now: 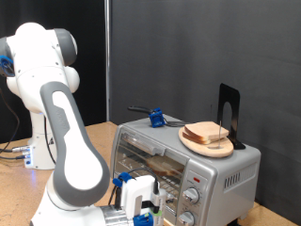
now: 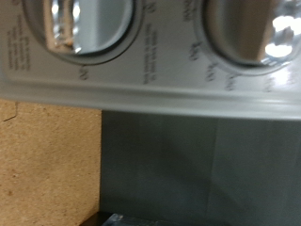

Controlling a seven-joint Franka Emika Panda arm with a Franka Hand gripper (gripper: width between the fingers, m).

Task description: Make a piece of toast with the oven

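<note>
The silver toaster oven [image 1: 202, 174] stands at the exterior view's lower right. A tan flat shape [image 1: 166, 167] lies on its wire rack and looks like the piece of toast. The two round knobs [image 1: 193, 196] sit under a red light [image 1: 196, 177]. My gripper [image 1: 141, 200] hangs low in front of the oven's front face, just to the exterior view's left of the knobs. The wrist view shows both knobs [image 2: 80, 24] [image 2: 254, 28] and the printed panel [image 2: 150, 89] very close. My fingers do not show there.
A round wooden plate [image 1: 218, 149] with two stacked bread slices [image 1: 207, 134] rests on the oven's top. A blue-handled tool [image 1: 155, 119] and a black upright stand [image 1: 229, 113] are also there. The wooden table [image 2: 47, 160] lies below. A black curtain hangs behind.
</note>
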